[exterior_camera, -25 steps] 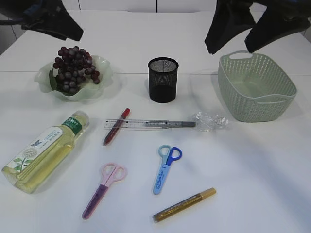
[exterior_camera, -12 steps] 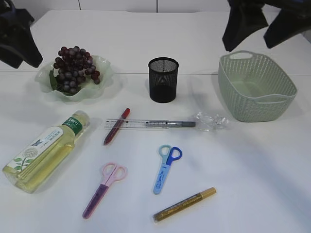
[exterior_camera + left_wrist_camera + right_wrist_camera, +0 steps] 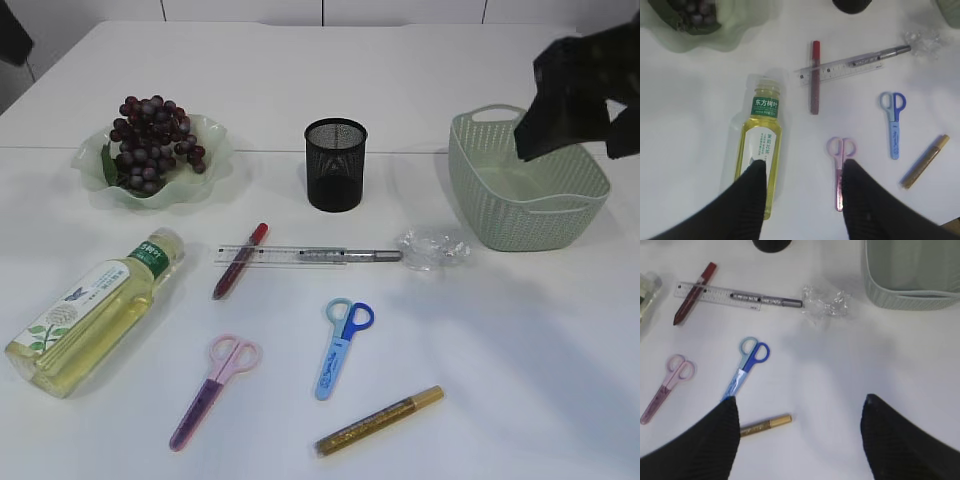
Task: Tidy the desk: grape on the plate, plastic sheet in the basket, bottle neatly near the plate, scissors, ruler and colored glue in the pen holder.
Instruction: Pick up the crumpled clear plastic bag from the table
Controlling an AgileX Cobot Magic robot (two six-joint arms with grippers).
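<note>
Dark grapes (image 3: 150, 140) lie on the pale green plate (image 3: 215, 150) at back left. The yellow-green bottle (image 3: 95, 310) (image 3: 762, 137) lies on its side at front left. A clear ruler (image 3: 280, 255) (image 3: 840, 70), red glue pen (image 3: 240, 260) and grey pen (image 3: 365, 256) lie mid-table. Pink scissors (image 3: 212, 385) (image 3: 840, 160), blue scissors (image 3: 342, 340) (image 3: 745, 367) and gold glue pen (image 3: 380, 420) (image 3: 762, 424) lie in front. The crumpled plastic sheet (image 3: 432, 247) (image 3: 826, 302) lies beside the green basket (image 3: 525, 215). The black mesh pen holder (image 3: 336, 165) stands at the centre back. My left gripper (image 3: 800, 167) is open, high above the table. My right gripper (image 3: 570, 100) (image 3: 800, 405) is open above the basket.
The white table's front edge lies just below the gold pen. The basket's handle (image 3: 495, 110) faces the back.
The left arm has moved almost out of the exterior view at upper left. The right gripper has moved right and down, now in front of the basket's far rim.
</note>
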